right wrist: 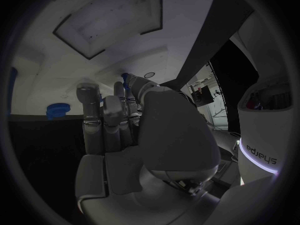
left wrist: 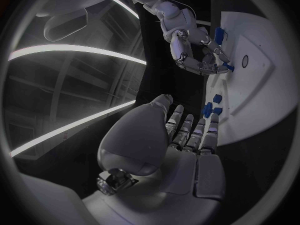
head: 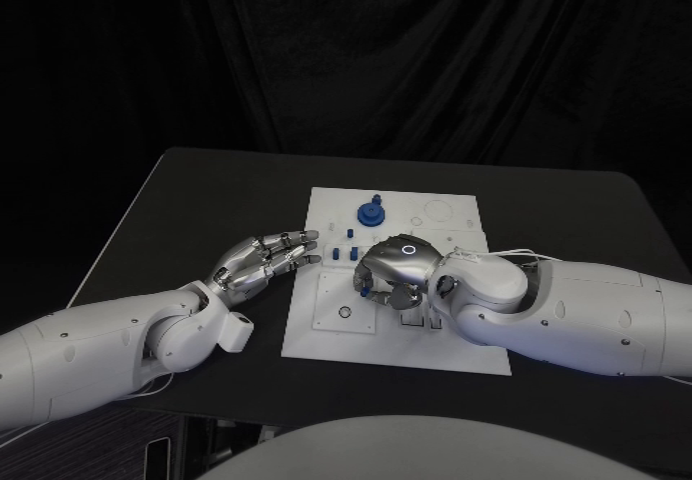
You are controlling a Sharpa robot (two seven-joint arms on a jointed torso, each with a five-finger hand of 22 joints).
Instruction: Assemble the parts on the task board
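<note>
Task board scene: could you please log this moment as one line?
left hand: open, beside board | right hand: over board, fingers at a blue part, grip unclear | blue knob: standing at far end

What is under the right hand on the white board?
The right hand hovers over the middle of the task board. Its fingers curl around a small blue part; whether they grip it is unclear. The board surface directly beneath the palm is covered.

Legible text, one item: the word "sharpa" [right wrist: 262, 154], printed in dark lower-case letters on a white robot housing with a glowing strip beneath it, recorded in the right wrist view. No other lettering, number or sign could be read.
</note>
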